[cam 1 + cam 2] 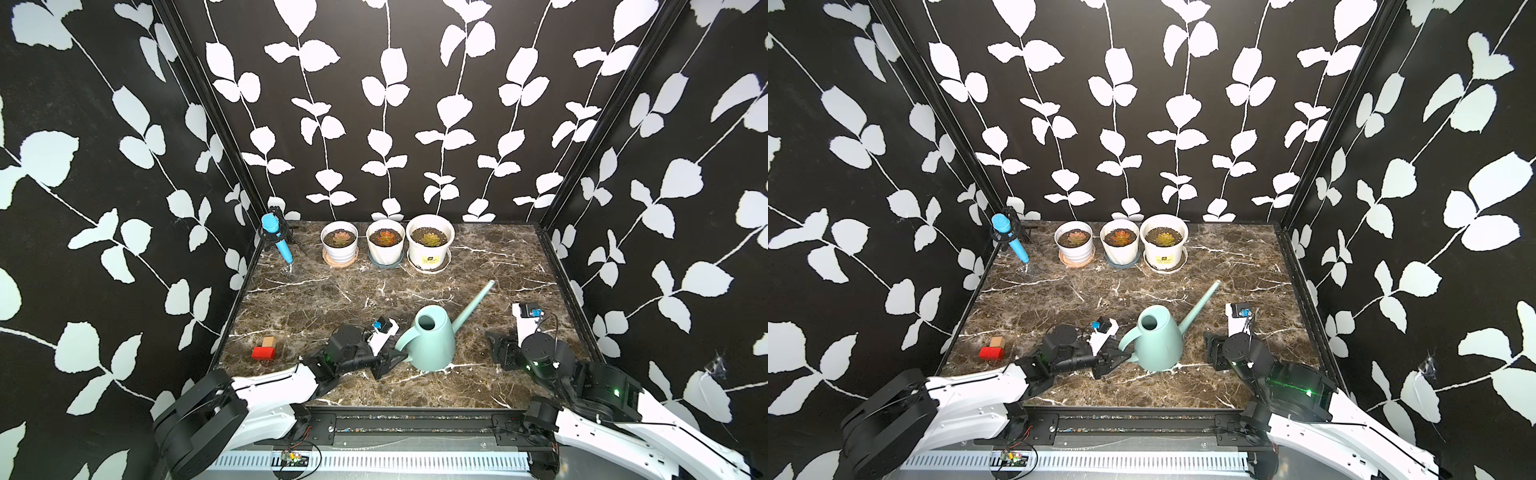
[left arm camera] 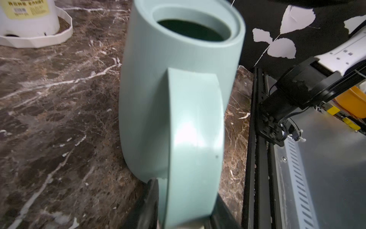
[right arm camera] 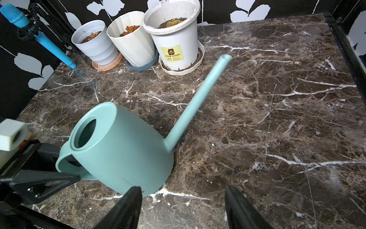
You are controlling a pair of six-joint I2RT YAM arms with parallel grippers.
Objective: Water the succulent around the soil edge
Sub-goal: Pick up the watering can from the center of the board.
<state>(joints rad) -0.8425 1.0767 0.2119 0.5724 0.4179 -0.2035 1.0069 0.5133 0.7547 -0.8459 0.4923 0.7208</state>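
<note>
- The table [image 1: 498,270] is dark brown marble with white veins; a black rail [image 1: 415,415] runs along its front edge.
- Black walls [image 1: 374,104] printed with white leafy vines close it in on three sides.
- Three white pots [image 1: 430,249] stand in a row on saucers at the back, each holding one of the succulents [image 1: 431,238] in dark soil.
- A blue microphone [image 1: 276,237] leans on a stand in the back left corner; a red block [image 1: 263,353] and a wooden block [image 1: 269,341] sit near the left edge.
- The pale green watering can [image 1: 428,345] stands on the marble near the front, well apart from the pots, with its spout [image 1: 473,305] angled up toward the back right.
- The left gripper [image 1: 392,361] is closing on the can's handle [image 2: 194,138], a finger on each side.
- The right gripper [image 3: 182,187] hangs beside the can, fingers spread and empty.
</note>
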